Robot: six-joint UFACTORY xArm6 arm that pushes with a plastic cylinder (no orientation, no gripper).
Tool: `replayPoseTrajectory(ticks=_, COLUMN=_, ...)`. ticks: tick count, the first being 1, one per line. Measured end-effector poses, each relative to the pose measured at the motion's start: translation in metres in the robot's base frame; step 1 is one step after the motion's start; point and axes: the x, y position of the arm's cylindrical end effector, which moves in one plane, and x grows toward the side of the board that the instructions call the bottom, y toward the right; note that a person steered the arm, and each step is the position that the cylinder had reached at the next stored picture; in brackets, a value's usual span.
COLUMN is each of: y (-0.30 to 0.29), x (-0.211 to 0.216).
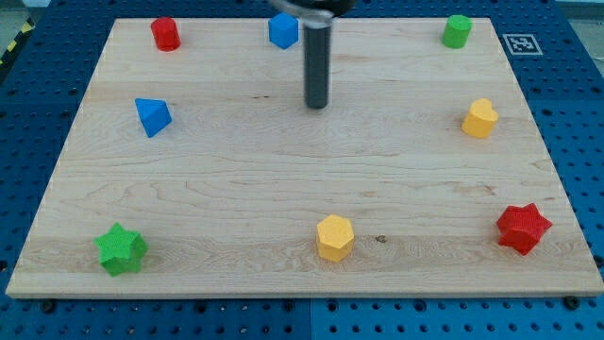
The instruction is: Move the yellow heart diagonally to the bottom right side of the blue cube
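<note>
While moving mid-board near the wooden board's (pixel 283 189) top, my tip (pixel 316 106) sat just below-right of the blue cube (pixel 283 30), touching nothing. Yellow heart (pixel 480 118) well apart at right edge; pointing direction unclear. No legible writing.

One camera only — set high at the view's bottom edge, looking down and forward across the whole desk (pixel 283 179), moderately near.
</note>
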Motion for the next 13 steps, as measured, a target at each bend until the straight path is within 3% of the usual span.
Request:
replayPoseTrajectory(ticks=2, y=0.116, x=-0.044)
replayPoseTrajectory(ticks=3, y=0.183, x=-0.025)
replayPoseTrajectory(ticks=4, y=0.214, x=0.026)
replayPoseTrajectory(ticks=10, y=0.194, x=0.068)
replayPoseTrajectory(ticks=13, y=0.112, x=0.082)
